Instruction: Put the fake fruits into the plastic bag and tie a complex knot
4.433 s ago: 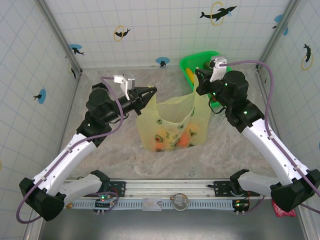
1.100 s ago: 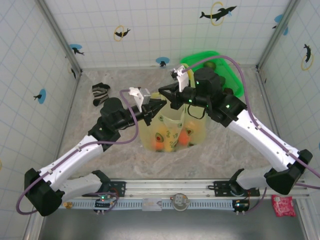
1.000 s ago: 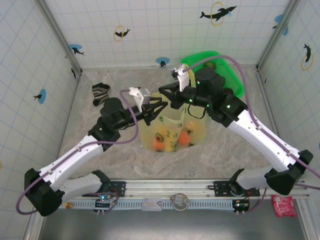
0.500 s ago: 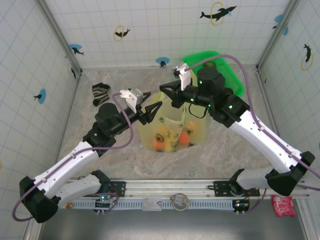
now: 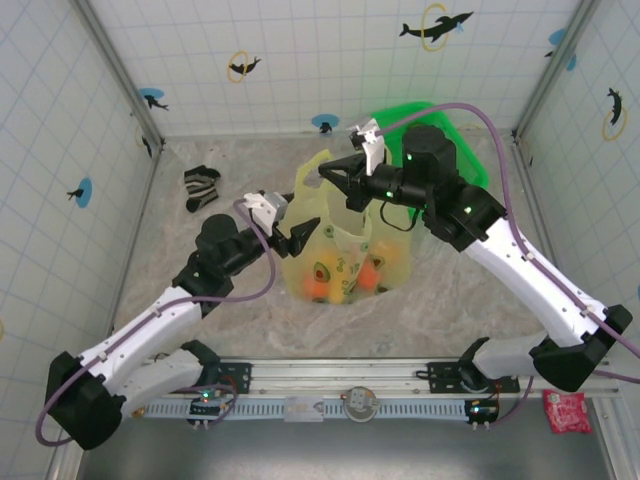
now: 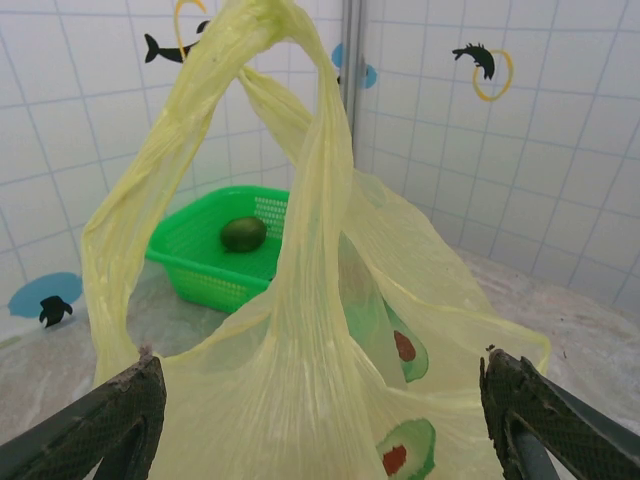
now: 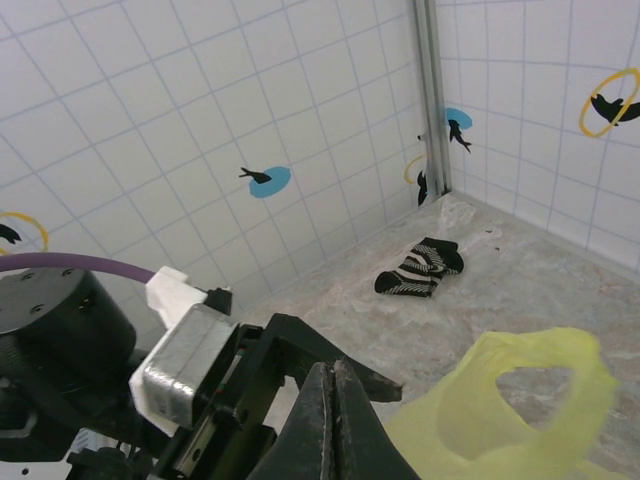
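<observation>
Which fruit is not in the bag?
The dark green one lying in the green basket; the orange fruits sit inside the yellow bag.

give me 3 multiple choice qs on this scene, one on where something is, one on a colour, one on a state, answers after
1. Where does the striped sock lie?
A. on the table, far left, apart from the plastic bag
B. inside the bag
C. between the left jaws

2. What colour is the basket?
A. red
B. bright green
C. blue

3. How do the left gripper's jaws stand?
A. shut on a handle
B. shut on nothing
C. open wide, one on either side of the bag

Answers:
1 A: the top view shows it on bare surface near the left wall, well away from the bag.
2 B: its green mesh wall shows behind the bag in the left wrist view.
3 C: the jaws sit at opposite bottom corners of the left wrist view with the bag between them.
</observation>
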Controlling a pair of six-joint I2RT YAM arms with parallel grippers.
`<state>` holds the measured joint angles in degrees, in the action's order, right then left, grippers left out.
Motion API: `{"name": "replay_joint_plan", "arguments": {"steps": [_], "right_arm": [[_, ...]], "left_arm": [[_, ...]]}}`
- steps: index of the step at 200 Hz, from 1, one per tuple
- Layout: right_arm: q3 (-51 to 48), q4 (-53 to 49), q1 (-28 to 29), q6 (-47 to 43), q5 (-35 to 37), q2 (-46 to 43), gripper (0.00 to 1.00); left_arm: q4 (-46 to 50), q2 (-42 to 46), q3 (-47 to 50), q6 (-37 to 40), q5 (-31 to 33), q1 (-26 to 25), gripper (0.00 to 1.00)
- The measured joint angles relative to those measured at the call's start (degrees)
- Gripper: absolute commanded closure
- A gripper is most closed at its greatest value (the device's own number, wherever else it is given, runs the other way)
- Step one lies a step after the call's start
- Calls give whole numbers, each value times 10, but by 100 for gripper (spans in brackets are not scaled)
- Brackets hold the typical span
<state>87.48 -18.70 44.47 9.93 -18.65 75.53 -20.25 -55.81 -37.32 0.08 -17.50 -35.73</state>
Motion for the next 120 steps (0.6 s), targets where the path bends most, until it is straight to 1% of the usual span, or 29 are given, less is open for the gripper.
{"name": "replay_joint_plan", "arguments": {"steps": [12, 31, 38, 42, 54, 73, 92, 120], "right_arm": [[0, 0, -2, -1, -3, 0, 99], [0, -1, -10, 0, 4, 0, 65], [0, 0, -14, 1, 11, 0, 57], [0, 0, -19, 7, 19, 0, 55], [-5, 4, -33, 7, 35, 0, 52], [-16, 8, -61, 14, 55, 1, 50], [-17, 9, -86, 20, 58, 17, 49], [-17, 9, -104, 23, 53, 52, 49]], "left_arm": [[-12, -12, 0, 1, -11, 2, 24], [-22, -21, 0, 1, -22, 2, 26], [-25, -21, 0, 1, -26, 2, 27], [-27, -21, 0, 1, -28, 2, 27], [-35, -21, 0, 1, -32, 2, 28], [-42, -21, 2, 1, -40, 2, 28], [-47, -21, 9, 0, -45, 2, 29], [-47, -21, 21, 0, -46, 2, 29]]}}
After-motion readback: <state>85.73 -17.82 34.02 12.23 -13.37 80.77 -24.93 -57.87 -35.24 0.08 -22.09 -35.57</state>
